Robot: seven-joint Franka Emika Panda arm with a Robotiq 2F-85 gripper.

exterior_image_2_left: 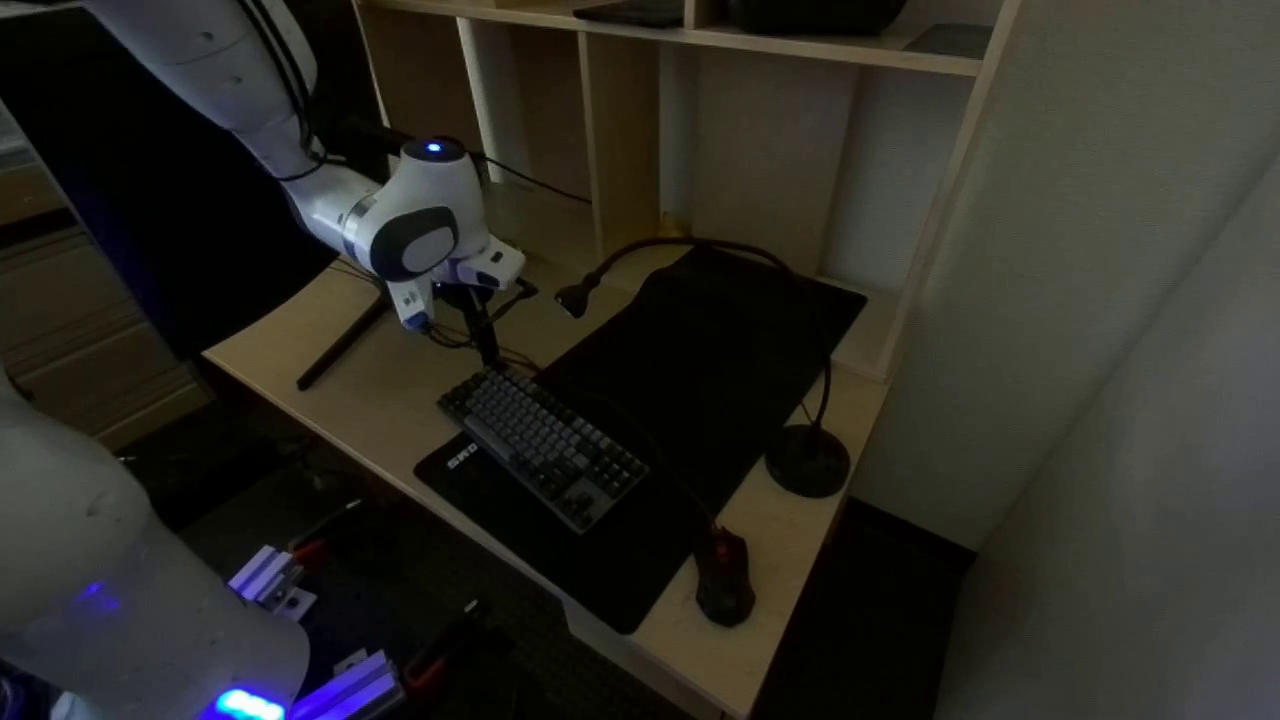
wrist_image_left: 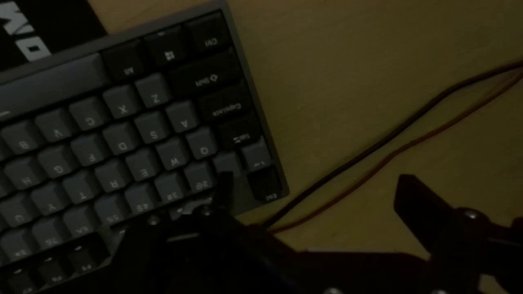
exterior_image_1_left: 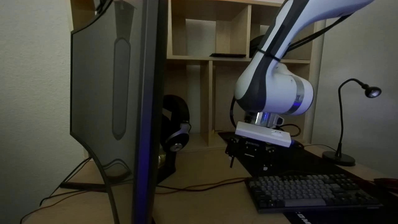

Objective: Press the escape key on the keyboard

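The keyboard (exterior_image_1_left: 306,188) lies flat on the desk, partly on the black mat; it also shows in an exterior view (exterior_image_2_left: 540,440). In the wrist view the keyboard (wrist_image_left: 122,139) fills the left side, its lettering upside down. Its escape key (wrist_image_left: 265,183) is at the corner, just right of my left fingertip. My gripper (wrist_image_left: 316,176) is open and empty. The left finger overlaps the number-row keys in view; the right finger is over bare desk. In an exterior view the gripper (exterior_image_1_left: 248,166) hangs above the keyboard's far left corner. Neither fingertip touches anything.
Black and red cables (wrist_image_left: 367,163) run across the desk beside the keyboard. A monitor (exterior_image_1_left: 102,93) and headphones (exterior_image_1_left: 177,124) stand nearby. A black desk mat (exterior_image_2_left: 700,340), gooseneck lamp (exterior_image_2_left: 808,460) and mouse (exterior_image_2_left: 724,580) lie on the keyboard's far side. A wooden shelf (exterior_image_2_left: 620,140) stands behind.
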